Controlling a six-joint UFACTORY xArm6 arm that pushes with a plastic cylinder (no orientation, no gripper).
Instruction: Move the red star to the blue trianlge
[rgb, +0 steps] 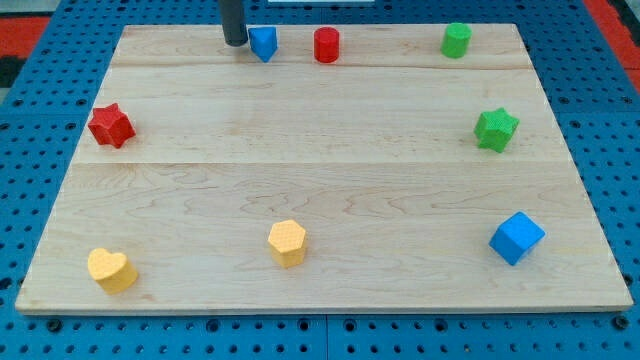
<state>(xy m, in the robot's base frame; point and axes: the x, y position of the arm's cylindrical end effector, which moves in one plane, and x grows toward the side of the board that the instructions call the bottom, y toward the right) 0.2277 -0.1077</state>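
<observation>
The red star (111, 125) lies near the left edge of the wooden board (320, 190), in its upper half. The blue triangle (263, 43) sits near the view's top, left of centre. My tip (235, 43) is the end of the dark rod coming down from the view's top; it stands just left of the blue triangle, very close to it, and far up and to the right of the red star.
A red cylinder (327, 45) sits right of the blue triangle. A green cylinder (456, 40) is at top right, a green star (496, 129) at right, a blue cube (517, 238) at bottom right. A yellow hexagon (287, 243) and a yellow heart (111, 270) lie along the bottom.
</observation>
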